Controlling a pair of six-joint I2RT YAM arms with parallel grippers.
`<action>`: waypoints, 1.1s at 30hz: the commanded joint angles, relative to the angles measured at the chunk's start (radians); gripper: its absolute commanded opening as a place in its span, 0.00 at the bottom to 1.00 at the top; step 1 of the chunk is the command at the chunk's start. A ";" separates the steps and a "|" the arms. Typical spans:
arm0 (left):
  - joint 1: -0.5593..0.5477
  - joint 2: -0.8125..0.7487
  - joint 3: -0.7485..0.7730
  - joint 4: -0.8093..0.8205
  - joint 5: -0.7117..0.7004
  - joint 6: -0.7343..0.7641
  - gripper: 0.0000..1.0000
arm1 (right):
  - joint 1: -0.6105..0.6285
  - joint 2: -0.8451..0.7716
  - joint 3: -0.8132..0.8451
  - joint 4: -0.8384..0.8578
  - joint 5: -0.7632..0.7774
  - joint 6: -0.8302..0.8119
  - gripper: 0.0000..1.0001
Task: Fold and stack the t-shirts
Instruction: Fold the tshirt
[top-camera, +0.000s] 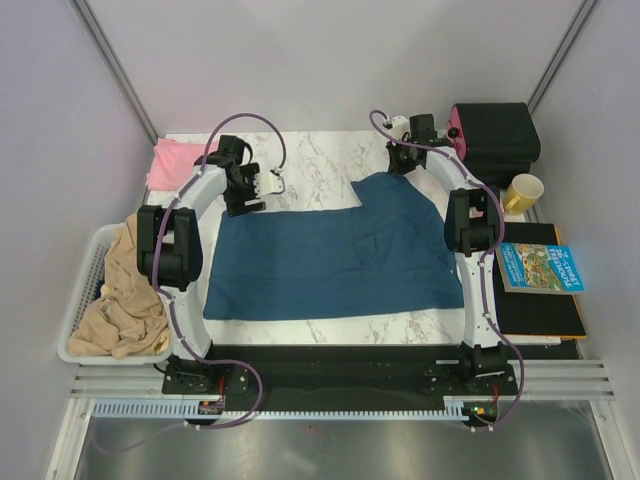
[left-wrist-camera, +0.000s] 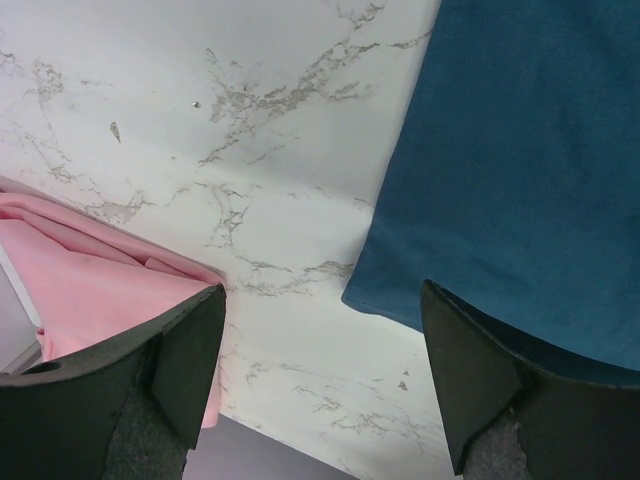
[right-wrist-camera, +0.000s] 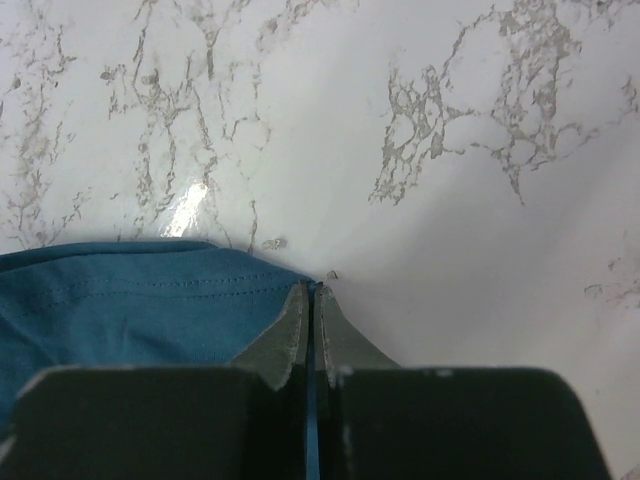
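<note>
The dark teal-blue t-shirt (top-camera: 330, 255) lies spread flat across the middle of the marble table (top-camera: 320, 155). My right gripper (top-camera: 403, 160) is at its far right corner, shut on the hemmed edge of the teal-blue t-shirt (right-wrist-camera: 130, 305); a thin line of blue cloth shows between the closed fingers (right-wrist-camera: 285, 335). My left gripper (top-camera: 262, 185) is open and empty above the bare table, just beyond the shirt's far left corner (left-wrist-camera: 520, 160). The pale pink t-shirt (top-camera: 172, 160) lies bunched at the far left corner and shows in the left wrist view (left-wrist-camera: 90, 290).
A white basket (top-camera: 85, 290) with tan cloth (top-camera: 125, 295) sits at the left edge. A black box (top-camera: 495, 135), a yellow mug (top-camera: 523, 190) and a blue printed book (top-camera: 540, 268) on a black tray stand at the right.
</note>
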 joint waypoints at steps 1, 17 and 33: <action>0.001 0.017 0.028 -0.013 -0.022 0.065 0.86 | -0.004 -0.078 -0.007 -0.008 0.020 -0.022 0.00; 0.085 0.183 0.181 -0.091 0.006 0.042 0.91 | 0.015 -0.174 -0.070 -0.018 0.065 -0.077 0.00; 0.103 0.227 0.246 -0.244 0.073 0.088 0.92 | 0.070 -0.233 -0.103 -0.018 0.138 -0.143 0.00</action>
